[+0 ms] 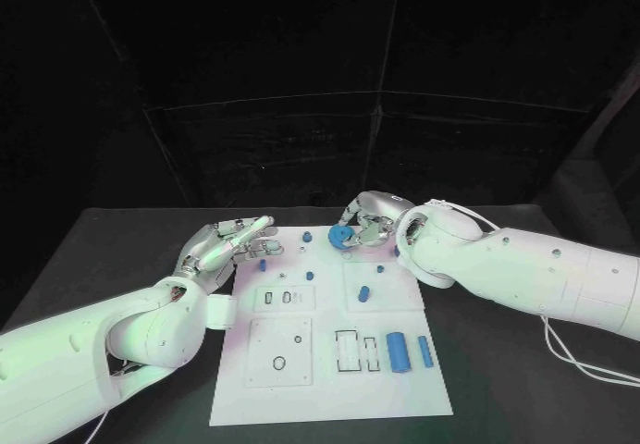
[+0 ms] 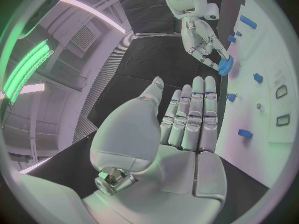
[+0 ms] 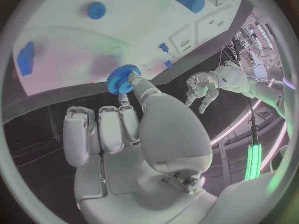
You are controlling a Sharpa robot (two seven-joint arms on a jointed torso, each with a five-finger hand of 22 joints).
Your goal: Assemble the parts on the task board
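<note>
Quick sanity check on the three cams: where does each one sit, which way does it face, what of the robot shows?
Head view: on the head, looking down at the task board; both arms come in from the sides.
Left wrist view: behind the left hand, facing its extended fingers and the board edge.
Right wrist view: behind the right hand, facing the board.
Shared: all three show the blue gear held by the right hand; each wrist view shows the other hand.

Gear [image 1: 338, 237] in right hand [image 1: 368, 222] over task board [image 1: 400, 388] far edge; left hand [image 1: 227, 245] beside board's left
</note>
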